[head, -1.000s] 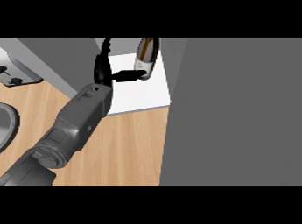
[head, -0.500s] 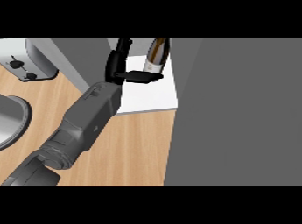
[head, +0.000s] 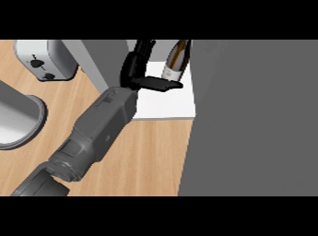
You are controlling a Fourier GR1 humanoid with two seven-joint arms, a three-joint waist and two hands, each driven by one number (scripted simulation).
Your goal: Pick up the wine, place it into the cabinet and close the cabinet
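My robot hand [head: 144, 76] is open beside the dark glass wine bottle with a white label [head: 177, 60] standing on the white cabinet shelf [head: 165, 103]. I should leave it upright and draw my hand out, well clear of the grey cabinet door [head: 256, 115].

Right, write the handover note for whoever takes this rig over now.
One hand is in view, reaching into the cabinet; which arm it belongs to cannot be told from this view. Its thumb sticks out toward the wine bottle; the fingers are not curled round the bottle. The other hand is out of view.
The bottle stands upright on the white cabinet floor, beside the grey door.
Done: wine is in the cabinet.
Left: pull the arm out, close the door.
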